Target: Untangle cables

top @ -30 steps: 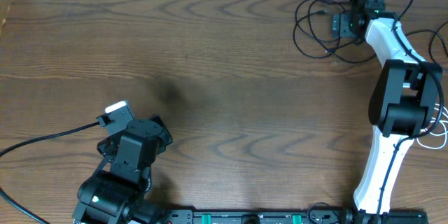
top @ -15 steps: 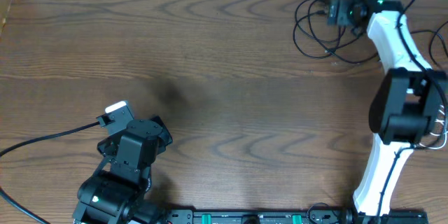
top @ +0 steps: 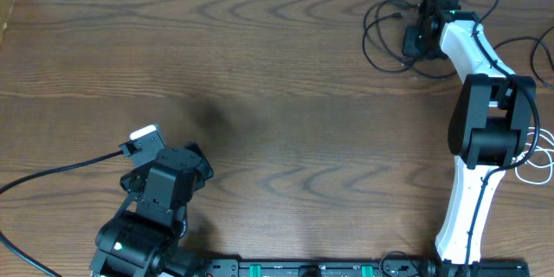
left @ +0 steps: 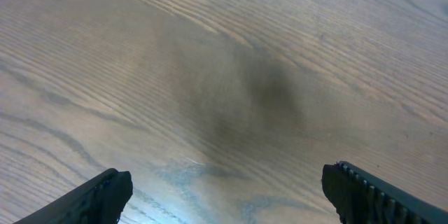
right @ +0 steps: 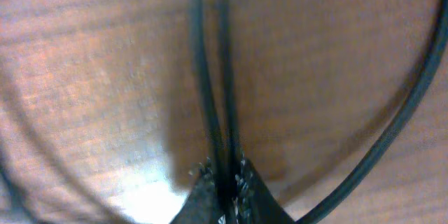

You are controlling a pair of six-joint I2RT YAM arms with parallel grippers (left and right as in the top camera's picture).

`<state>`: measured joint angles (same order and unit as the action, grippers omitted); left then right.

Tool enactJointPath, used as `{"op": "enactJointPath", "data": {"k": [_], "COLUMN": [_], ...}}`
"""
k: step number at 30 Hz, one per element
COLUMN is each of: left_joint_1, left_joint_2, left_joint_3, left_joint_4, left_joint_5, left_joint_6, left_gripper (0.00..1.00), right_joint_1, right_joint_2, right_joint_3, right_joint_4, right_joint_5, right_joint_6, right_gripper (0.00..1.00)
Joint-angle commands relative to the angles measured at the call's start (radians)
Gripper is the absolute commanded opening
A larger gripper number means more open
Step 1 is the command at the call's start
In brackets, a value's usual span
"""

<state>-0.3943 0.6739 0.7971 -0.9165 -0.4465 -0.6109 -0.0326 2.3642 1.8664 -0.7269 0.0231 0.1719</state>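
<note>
Right arm is stretched out to the far right corner of the table (top: 260,69). Right gripper (right: 222,182) is pinched closed on the black cables (top: 387,33). The right wrist view shows two strands side by side, running straight up out of the closed fingertips (right: 203,194). A third black strand curves past on the right of that view, apart from the pinch.

From overhead, the black cables sit in a loose pile of overlapping loops near the far edge, just left of the right gripper. The arm's own cable arcs over the wrist toward the far right corner. I can't tell which strand belongs to which cable.

White cable (top: 544,161) lies in loops at the right edge beside the right arm's elbow. It is well apart from the black pile and partly cut off by the frame.

Left arm is folded up at the near left corner. Left gripper (left: 227,192) has its fingers spread wide and holds nothing, with only bare wood between them. It is well away from all the cables.
</note>
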Motion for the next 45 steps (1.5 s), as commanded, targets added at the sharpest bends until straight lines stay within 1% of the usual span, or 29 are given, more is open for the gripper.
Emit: {"op": "enactJointPath", "data": {"k": [1,5,6,7,8,9,10,11,14,18,22,28,32,37,45], "left_joint_1": [0.003,0.003,0.003,0.003,0.003,0.003,0.003,0.003,0.003,0.003,0.003,0.003,0.003,0.003,0.003], "left_joint_2": [-0.003,-0.003,-0.003,-0.003,-0.003,-0.003,-0.003,-0.003,-0.003,-0.003,-0.003,-0.003,-0.003,-0.003,-0.003], "left_joint_3": [0.020,0.020,0.020,0.020,0.020,0.020,0.020,0.020,0.020,0.020,0.020,0.020,0.020,0.020,0.020], "left_joint_4": [-0.004,-0.004,-0.004,-0.004,-0.004,-0.004,-0.004,-0.004,-0.004,-0.004,-0.004,-0.004,-0.004,-0.004,-0.004], "left_joint_5": [-0.003,-0.003,-0.002,-0.003,-0.003,-0.003,-0.003,-0.003,-0.003,-0.003,-0.003,-0.003,-0.003,-0.003,-0.003], "left_joint_6": [-0.016,-0.016,-0.015,-0.016,-0.015,-0.015,-0.015,-0.015,-0.015,-0.015,-0.015,-0.015,-0.015,-0.015,-0.015], "left_gripper": [0.93,0.93,0.93,0.93,0.93,0.93,0.93,0.93,0.93,0.93,0.93,0.93,0.93,0.93,0.93], "right_joint_1": [0.014,0.042,0.049,0.055,0.059,0.059,0.058,0.055,0.046,0.039,0.040,0.040,0.040,0.040,0.040], "right_joint_2": [0.005,0.005,0.005,0.005,0.004,0.002,-0.002,-0.006,-0.047,-0.159,-0.319,-0.595,-0.763,-0.942,-1.168], "right_joint_3": [-0.003,-0.003,-0.003,-0.003,-0.002,0.002,0.013,0.028,0.097,0.227,0.315,0.343,0.343,0.343,0.343], "right_joint_4": [-0.073,-0.140,-0.146,-0.148,-0.148,-0.147,-0.149,-0.151,-0.190,-0.256,-0.266,-0.251,-0.294,-0.393,-0.646], "right_joint_5": [0.012,-0.014,0.001,0.023,0.051,0.081,0.105,0.117,0.165,0.305,0.391,0.341,0.254,0.229,0.228], "right_joint_6": [0.026,-0.012,-0.010,0.001,0.021,0.042,0.053,0.052,0.051,0.047,-0.036,-0.042,-0.042,-0.038,-0.038], "right_gripper": [0.03,0.04,0.10,0.24,0.32,0.42,0.59,0.99,0.99,0.99,0.99,0.99,0.99,0.99,0.99]}}
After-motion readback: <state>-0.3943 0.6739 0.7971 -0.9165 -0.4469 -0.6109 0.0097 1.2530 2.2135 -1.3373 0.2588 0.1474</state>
